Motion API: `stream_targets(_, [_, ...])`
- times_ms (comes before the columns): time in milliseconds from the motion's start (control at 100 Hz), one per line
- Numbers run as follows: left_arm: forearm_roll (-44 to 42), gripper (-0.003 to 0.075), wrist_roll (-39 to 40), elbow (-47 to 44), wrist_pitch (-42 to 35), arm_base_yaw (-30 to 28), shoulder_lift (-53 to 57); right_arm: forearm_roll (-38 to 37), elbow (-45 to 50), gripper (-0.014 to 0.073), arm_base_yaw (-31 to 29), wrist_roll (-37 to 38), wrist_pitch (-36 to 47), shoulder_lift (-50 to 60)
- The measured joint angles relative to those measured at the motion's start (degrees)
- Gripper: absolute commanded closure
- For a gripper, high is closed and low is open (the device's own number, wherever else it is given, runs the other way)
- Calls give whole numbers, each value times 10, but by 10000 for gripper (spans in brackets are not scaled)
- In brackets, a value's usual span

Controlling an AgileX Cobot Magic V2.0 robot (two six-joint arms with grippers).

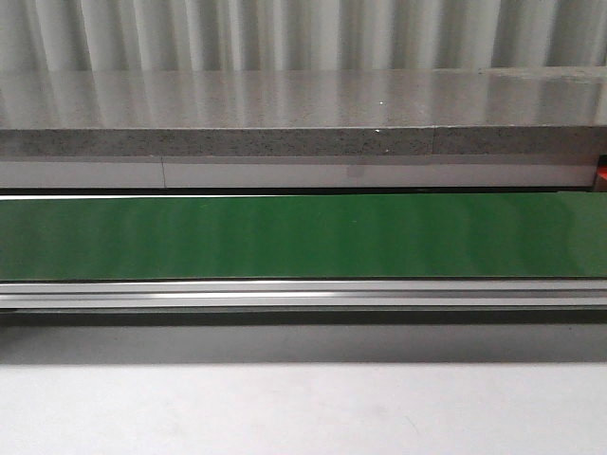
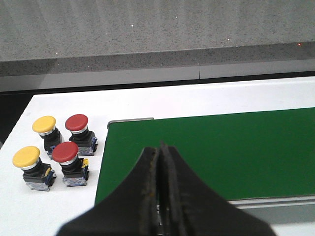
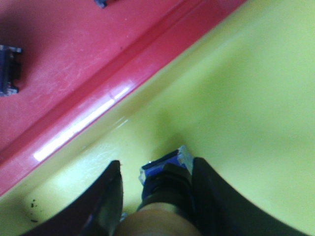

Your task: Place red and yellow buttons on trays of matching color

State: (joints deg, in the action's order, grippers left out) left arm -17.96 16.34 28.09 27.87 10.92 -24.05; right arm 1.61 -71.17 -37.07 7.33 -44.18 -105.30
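Right wrist view: a button (image 3: 165, 189) sits between the right gripper (image 3: 156, 196) fingers, black body and blue base showing, cap blurred and close to the lens, colour not certain. The near finger (image 3: 209, 196) touches its body; the other finger (image 3: 106, 201) stands slightly off it, so whether the button is clamped cannot be told. Button is over the yellow tray (image 3: 246, 98), near the wall that borders the red tray (image 3: 64, 64). The two trays lie side by side, rims touching. On the red tray floor, parts of two dark button bases: one (image 3: 9, 69) at the picture edge, another (image 3: 101, 3) barely in view. Left wrist view: left gripper (image 2: 160, 191) fingers pressed together, holding nothing, hanging over the near edge of the green conveyor belt (image 2: 221, 152). Beside the belt's end, on the white counter (image 2: 64, 101), four buttons stand upright in a tight cluster: yellow button (image 2: 44, 125) and red button (image 2: 77, 123) in the far row, second yellow button (image 2: 26, 156) and second red button (image 2: 65, 152) in the near row. Each has a black body on a blue and metal base. Front view: green belt (image 1: 303, 237) runs edge to edge, metal rail (image 1: 303, 294) along its near side, grey speckled ledge (image 1: 303, 142) behind. No readable writing or labels in any view.
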Motion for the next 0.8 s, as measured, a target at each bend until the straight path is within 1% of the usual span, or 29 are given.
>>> stream_targets(100, [0, 740, 0, 0, 0, 0, 0, 0, 0, 405, 0, 3, 0, -2])
stream_targets(120, [0, 740, 0, 0, 0, 0, 0, 0, 0, 365, 0, 3, 0, -2])
stream_targets(170, [0, 740, 0, 0, 0, 0, 0, 0, 0, 301, 0, 4, 0, -2])
stream_targets(220, [0, 740, 0, 0, 0, 0, 0, 0, 0, 214, 0, 4, 0, -2])
stream_targets(270, [0, 740, 0, 0, -1, 0, 0, 0, 0, 145, 0, 4, 0, -2])
stream_targets(360, [0, 740, 0, 0, -1, 0, 0, 0, 0, 55, 0, 7, -3, -2])
stream_targets(440, [0, 740, 0, 0, -1, 0, 0, 0, 0, 26, 0, 8, -4, -1])
stream_targets(620, [0, 740, 0, 0, -1, 0, 0, 0, 0, 29, 0, 10, -5, 23])
stream_targets(800, [0, 740, 0, 0, -1, 0, 0, 0, 0, 29, 0, 13, -5, 81])
